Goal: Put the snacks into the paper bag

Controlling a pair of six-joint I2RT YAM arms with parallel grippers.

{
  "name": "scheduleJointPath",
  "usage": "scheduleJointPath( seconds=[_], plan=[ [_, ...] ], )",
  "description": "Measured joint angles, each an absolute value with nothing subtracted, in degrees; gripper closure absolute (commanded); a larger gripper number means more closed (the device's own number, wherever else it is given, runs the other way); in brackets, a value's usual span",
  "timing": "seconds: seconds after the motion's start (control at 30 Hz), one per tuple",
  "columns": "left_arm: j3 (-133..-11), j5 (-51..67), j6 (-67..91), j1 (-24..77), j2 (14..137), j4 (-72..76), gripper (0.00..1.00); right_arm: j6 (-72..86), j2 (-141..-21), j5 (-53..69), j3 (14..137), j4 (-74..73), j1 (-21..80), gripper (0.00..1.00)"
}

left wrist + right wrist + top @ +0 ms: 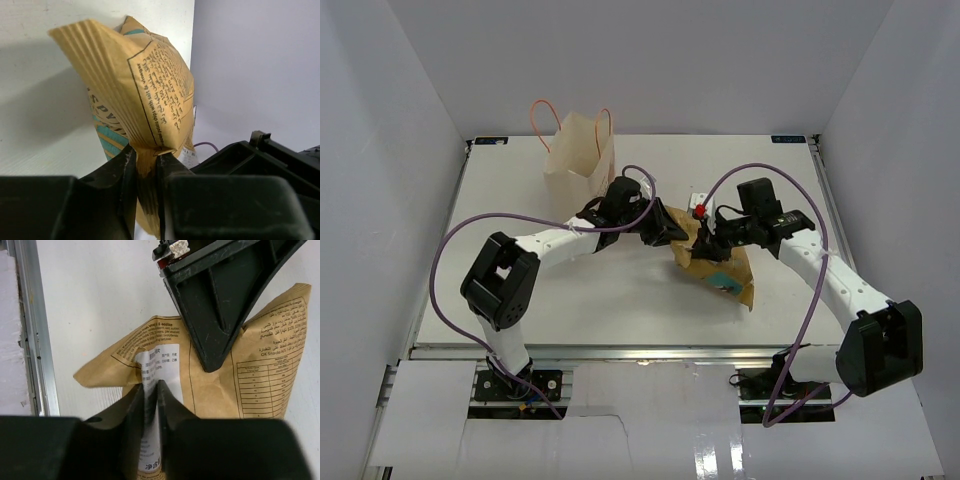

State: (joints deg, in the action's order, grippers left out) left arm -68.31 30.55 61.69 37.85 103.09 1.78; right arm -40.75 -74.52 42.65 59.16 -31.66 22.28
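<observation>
Right of centre above the table [610, 300], the tan-brown pouch [725, 272] carries teal stripes, a boxed panel of Arabic-looking print, a line that seems to read "OK Snacks", and a white label [159, 365] with Chinese characters. The right gripper [150, 388] is closed narrow on that label's edge. The left gripper [146, 156] pinches the pouch's crimped seam. Far left, the cream paper bag [582, 158] stands upright, orange-pink handles [542, 108] raised; its inside does not show.

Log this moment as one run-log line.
left gripper: shut on tan pouch edge | right gripper: shut on tan pouch at white label | paper bag: upright, far left, pouch not inside
</observation>
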Motion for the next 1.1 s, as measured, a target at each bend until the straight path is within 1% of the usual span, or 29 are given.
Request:
scheduleJointPath(
  seconds=[0.03, 0.1, 0.13, 0.23, 0.33, 0.5, 0.63, 0.87, 1.03, 1.1],
  plan=[
    [-68.66, 30.44, 61.25, 37.89, 103.09, 1.26, 0.8, -40.91, -74.5, 42.65, 59.18, -31.79, 22.33, 0.63],
    [-69.89, 29.98, 59.81, 37.89, 103.09, -0.34, 0.86, -41.67, -74.46, 43.05, 59.37, -32.71, 22.52, 0.53],
    [-70.59, 29.71, 58.83, 37.91, 103.09, -1.32, 0.88, -42.04, -74.35, 43.07, 59.59, -33.36, 22.59, 0.42],
    [-72.58, 28.82, 55.9, 37.95, 103.09, -4.19, 0.93, -43.68, -73.56, 43.03, 61.25, -35.55, 22.26, 0.34],
    [-74.81, 27.4, 51.11, 38.0, 102.8, -7.99, 0.95, -44.36, -72.66, 43.64, 64.69, -37.65, 19.9, 0.33],
    [-79.92, 24.4, 41.34, 38.0, 100.99, -16.23, 0.99, -44.1, -72.34, 45.95, 73.36, -37.93, 8.75, 0.32],
    [-88.58, 20.27, 31.73, 38.0, 98.59, -24.71, 1.0, -43.27, -72.25, 46.63, 76.62, -37.01, 2.94, 0.32],
    [-109.65, 14.46, 21.65, 36.8, 95.88, -32.01, 1.0, -39.64, -72.51, 46.85, 74.61, -33.85, -2.72, 0.33],
    [-123.46, 12.32, 18.98, 34.3, 95.92, -32.97, 1.0, -38.22, -72.75, 46.89, 70.13, -31.79, -2.87, 0.33],
    [-126.89, 11.22, 18.31, 33.04, 95.92, -32.93, 1.0, -37.82, -72.93, 46.87, 68.9, -31.24, -2.87, 0.33]
  ],
)
